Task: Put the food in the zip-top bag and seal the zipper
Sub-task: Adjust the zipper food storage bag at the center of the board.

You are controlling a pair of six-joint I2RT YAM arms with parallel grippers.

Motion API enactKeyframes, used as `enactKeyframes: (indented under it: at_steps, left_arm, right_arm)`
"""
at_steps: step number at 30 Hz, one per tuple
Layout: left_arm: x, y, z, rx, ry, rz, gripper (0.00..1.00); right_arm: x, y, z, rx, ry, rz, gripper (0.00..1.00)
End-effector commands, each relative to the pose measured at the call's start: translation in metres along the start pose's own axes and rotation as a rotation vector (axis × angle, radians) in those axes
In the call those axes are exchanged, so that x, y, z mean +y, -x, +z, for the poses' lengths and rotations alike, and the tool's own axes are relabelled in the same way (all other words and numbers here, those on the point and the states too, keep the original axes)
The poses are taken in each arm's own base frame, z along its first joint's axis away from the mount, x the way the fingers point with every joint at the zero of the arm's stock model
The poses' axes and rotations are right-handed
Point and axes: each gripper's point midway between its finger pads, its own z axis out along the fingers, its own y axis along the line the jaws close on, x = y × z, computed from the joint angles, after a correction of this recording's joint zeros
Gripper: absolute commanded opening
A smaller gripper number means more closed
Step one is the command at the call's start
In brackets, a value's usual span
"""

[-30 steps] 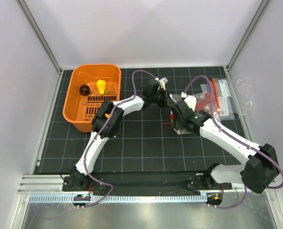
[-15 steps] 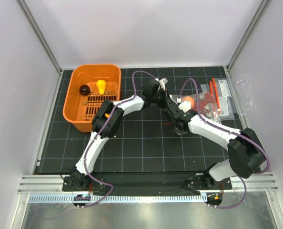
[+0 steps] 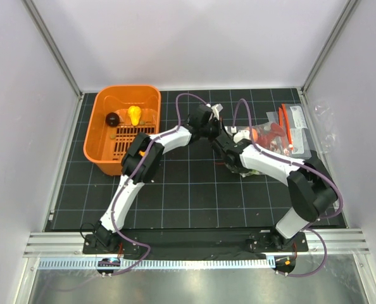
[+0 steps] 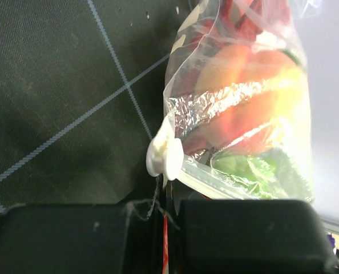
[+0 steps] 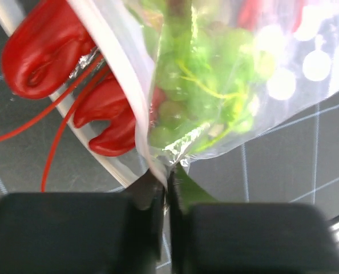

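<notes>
The clear, dotted zip-top bag (image 3: pixel 264 135) lies crumpled on the black mat right of centre, holding the peach-orange fruit (image 4: pixel 243 74), the green grape bunch (image 5: pixel 209 85) and the red lobster (image 5: pixel 44 51), whose claws sit by the white zipper (image 5: pixel 118 74). The left gripper (image 4: pixel 166 208) is pinched tight on the bag's corner, and the right gripper (image 5: pixel 168 200) is clamped on the mouth edge. Glare blurs the bag's far side, and whether the mouth is sealed cannot be told. Flat packets (image 3: pixel 299 130) lie just beside it, the orange basket (image 3: pixel 99 152) well apart.
</notes>
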Motion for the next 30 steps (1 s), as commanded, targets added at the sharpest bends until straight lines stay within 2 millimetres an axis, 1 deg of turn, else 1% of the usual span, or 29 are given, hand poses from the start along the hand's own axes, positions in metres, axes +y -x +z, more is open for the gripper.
enactKeyframes:
  at_steps: [1,2,3,4,5,6,7,8,9,10,11,12,13,14,15,16,17,19,20,22,23,26,27,28,30]
  left_arm:
    - [-0.047,0.033,-0.029,-0.049,-0.059,0.092,0.00]
    - [-0.049,0.033,-0.033,-0.042,-0.044,0.094,0.00]
    - [-0.056,0.039,-0.038,-0.052,-0.044,0.107,0.00]
    - [-0.055,0.039,-0.042,-0.041,-0.020,0.097,0.00]
    - [-0.058,0.042,-0.048,-0.040,-0.014,0.091,0.00]
    - [-0.068,0.050,-0.059,-0.056,-0.015,0.088,0.00]
    - [-0.077,0.065,-0.070,-0.079,-0.019,0.083,0.00]
    - [-0.079,0.067,-0.081,-0.063,0.006,0.049,0.00]
    - [-0.084,0.081,-0.097,-0.086,0.018,0.039,0.00]
    - [-0.099,0.097,-0.114,-0.120,0.010,0.048,0.00]
    - [-0.100,0.099,-0.125,-0.115,0.028,0.025,0.00]
    - [-0.101,0.109,-0.137,-0.140,0.034,-0.006,0.00]
    - [-0.119,0.119,-0.158,-0.179,0.012,0.001,0.00]
    - [-0.127,0.125,-0.168,-0.200,0.001,-0.005,0.00]
    - [-0.134,0.132,-0.179,-0.224,-0.008,-0.013,0.00]
    - [-0.148,0.136,-0.193,-0.245,-0.028,-0.006,0.00]
    - [-0.160,0.140,-0.203,-0.264,-0.045,0.000,0.00]
    - [-0.177,0.144,-0.220,-0.292,-0.063,-0.006,0.00]
    - [-0.187,0.147,-0.228,-0.310,-0.077,0.002,0.00]
    - [-0.194,0.151,-0.236,-0.331,-0.080,0.004,0.00]
    - [-0.194,0.153,-0.238,-0.347,-0.070,0.006,0.00]
    - [-0.186,0.153,-0.232,-0.332,-0.063,-0.027,0.00]
    - [-0.182,0.151,-0.225,-0.314,-0.064,-0.040,0.00]
    - [-0.183,0.153,-0.224,-0.316,-0.072,-0.045,0.00]
    - [-0.183,0.156,-0.220,-0.314,-0.081,-0.060,0.00]
  right_arm:
    - [-0.016,0.031,-0.022,-0.106,-0.030,0.066,0.01]
    - [-0.019,0.033,-0.026,-0.108,-0.027,0.069,0.01]
    - [-0.018,0.035,-0.030,-0.105,-0.011,0.072,0.01]
    - [-0.019,0.044,-0.041,-0.122,0.015,0.093,0.01]
    - [-0.019,0.049,-0.047,-0.127,0.036,0.101,0.01]
    - [-0.018,0.054,-0.055,-0.135,0.063,0.099,0.01]
    - [-0.016,0.070,-0.069,-0.156,0.111,0.126,0.01]
    - [-0.016,0.077,-0.080,-0.166,0.154,0.137,0.01]
    - [-0.015,0.084,-0.087,-0.173,0.193,0.125,0.01]
    - [-0.010,0.094,-0.095,-0.144,0.279,0.154,0.01]
    - [-0.011,0.094,-0.094,-0.103,0.302,0.160,0.01]
    - [-0.013,0.094,-0.095,-0.068,0.327,0.180,0.01]
    - [-0.012,0.095,-0.096,-0.044,0.361,0.196,0.01]
    - [-0.011,0.096,-0.098,-0.028,0.414,0.219,0.01]
    - [-0.014,0.101,-0.109,-0.060,0.456,0.235,0.01]
    - [-0.013,0.109,-0.116,-0.105,0.495,0.247,0.01]
    - [-0.013,0.113,-0.125,-0.124,0.539,0.255,0.01]
    - [-0.023,0.126,-0.142,-0.174,0.579,0.279,0.01]
    - [-0.028,0.131,-0.143,-0.180,0.586,0.292,0.01]
    - [-0.036,0.142,-0.151,-0.208,0.591,0.294,0.01]
    - [-0.039,0.145,-0.152,-0.221,0.586,0.275,0.01]
    - [-0.046,0.159,-0.151,-0.248,0.568,0.282,0.01]
    - [-0.048,0.164,-0.151,-0.255,0.563,0.285,0.01]
    - [-0.055,0.173,-0.149,-0.270,0.539,0.302,0.01]
    - [-0.062,0.181,-0.149,-0.294,0.502,0.306,0.01]
